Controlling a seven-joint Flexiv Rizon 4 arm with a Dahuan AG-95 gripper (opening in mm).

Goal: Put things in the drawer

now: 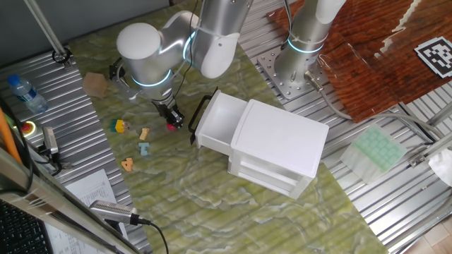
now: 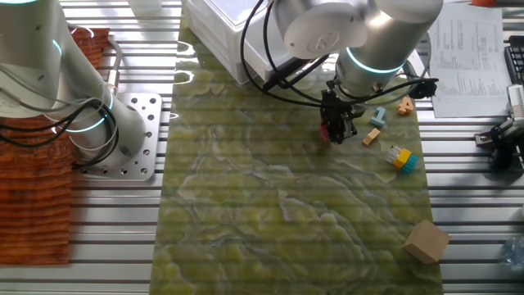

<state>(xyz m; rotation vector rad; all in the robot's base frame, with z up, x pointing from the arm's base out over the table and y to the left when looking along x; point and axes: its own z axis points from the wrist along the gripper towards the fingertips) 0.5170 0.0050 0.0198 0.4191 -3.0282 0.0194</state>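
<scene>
Magenta-pink toy piece (image 1: 171, 127) at gripper (image 1: 173, 120) tips on mat, just beside open drawer (image 1: 215, 120); jaw state indeterminable. Judged light, rigid, easily dislodged; best pinched across opposite flat sides.

You're looking at a glossy silver-white arm (image 1: 152, 49) with rounded joints, glowing cyan rings, black cables, and a black end effector (image 1: 171, 115).

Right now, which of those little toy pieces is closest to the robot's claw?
The magenta-pink piece, right at the gripper tips beside the open drawer. The yellow, tan, pale blue and orange pieces lie farther off.
</scene>
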